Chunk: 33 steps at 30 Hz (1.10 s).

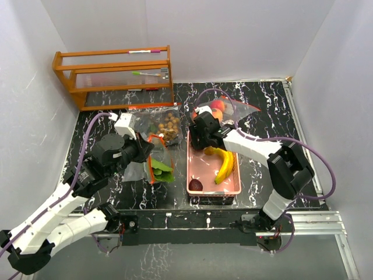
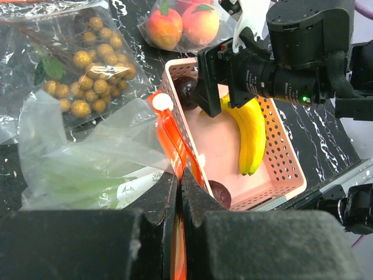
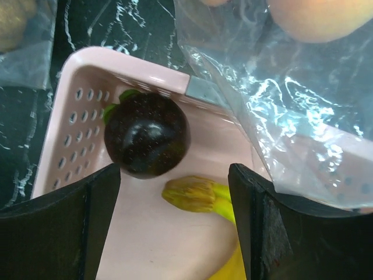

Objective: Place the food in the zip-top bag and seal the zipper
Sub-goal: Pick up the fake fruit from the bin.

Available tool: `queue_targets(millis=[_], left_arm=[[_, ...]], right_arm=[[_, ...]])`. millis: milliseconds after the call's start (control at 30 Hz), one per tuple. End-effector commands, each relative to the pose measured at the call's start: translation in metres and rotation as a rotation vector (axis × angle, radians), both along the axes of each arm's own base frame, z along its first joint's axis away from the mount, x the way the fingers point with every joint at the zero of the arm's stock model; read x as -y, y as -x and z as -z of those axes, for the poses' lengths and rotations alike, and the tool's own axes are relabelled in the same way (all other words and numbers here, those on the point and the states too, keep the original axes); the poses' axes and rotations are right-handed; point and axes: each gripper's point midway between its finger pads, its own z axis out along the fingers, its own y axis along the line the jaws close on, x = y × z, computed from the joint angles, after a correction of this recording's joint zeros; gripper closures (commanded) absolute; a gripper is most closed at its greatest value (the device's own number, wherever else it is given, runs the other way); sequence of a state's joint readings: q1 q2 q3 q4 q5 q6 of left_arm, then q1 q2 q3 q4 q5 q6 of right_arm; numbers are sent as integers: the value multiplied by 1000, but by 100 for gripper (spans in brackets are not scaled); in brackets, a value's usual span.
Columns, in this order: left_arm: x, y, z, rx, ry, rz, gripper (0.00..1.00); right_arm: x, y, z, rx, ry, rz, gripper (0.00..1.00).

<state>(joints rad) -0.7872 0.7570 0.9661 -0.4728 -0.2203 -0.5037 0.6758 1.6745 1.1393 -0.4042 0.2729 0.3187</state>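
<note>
My left gripper (image 2: 180, 178) is shut on the orange zipper strip (image 2: 172, 137) of a clear zip-top bag (image 2: 81, 169) with green leafy vegetables in it. My right gripper (image 3: 175, 201) is open and hangs over the far end of the pink basket (image 3: 116, 61). It is just above a dark purple fruit (image 3: 147, 135) and the banana stem (image 3: 195, 194). Yellow bananas (image 1: 224, 164) and a second purple fruit (image 1: 196, 185) lie in the basket (image 1: 233, 189). My left gripper (image 1: 145, 150) is left of the basket, and my right gripper (image 1: 198, 137) is at its far rim.
A clear bag of tan longans (image 1: 169, 125) lies behind the bag of leafy vegetables. A clear bag with orange-red round fruits (image 1: 220, 108) lies behind the basket, and its plastic (image 3: 280, 116) drapes over the rim. A wooden rack (image 1: 113, 76) stands at the back left.
</note>
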Motion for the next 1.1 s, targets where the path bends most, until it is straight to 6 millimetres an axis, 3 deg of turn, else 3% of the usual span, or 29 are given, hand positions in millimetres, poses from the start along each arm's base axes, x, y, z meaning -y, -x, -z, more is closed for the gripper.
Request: queue_targets(millis=[0,100,300,567,800,867,900,933,1000,1067], left_arm=[[-3,-2,-15,54,24,-7,100],[-3,-2,-14,59,33,-10,100],[-3,-3,-12,65,39,-10,100],[-5,-1,-16,78,39,-10,100],[-2,-1,-14,69,43,-2,100],[-1,-2,-15,72,44,-1,100],[-1,-2,-16,72,45,0,100],[0,-2,-16,71,46,2,100],[1,-3,-17,74,52,3,100],[2,-2,-19,77,60,9,100]], right_arm=[[20,-10,-48,112,149,-78,23],[41,-7,-58,128,257,-110,24],[53,7,-43,32,253,-143,28],[58,30,3,-95,263,-176,33],[68,38,28,-150,288,-138,36],[70,38,31,-155,290,-129,45],[70,37,31,-158,289,-126,60],[69,37,32,-161,285,-124,69],[70,37,31,-159,283,-122,71],[72,38,32,-157,294,-122,67]])
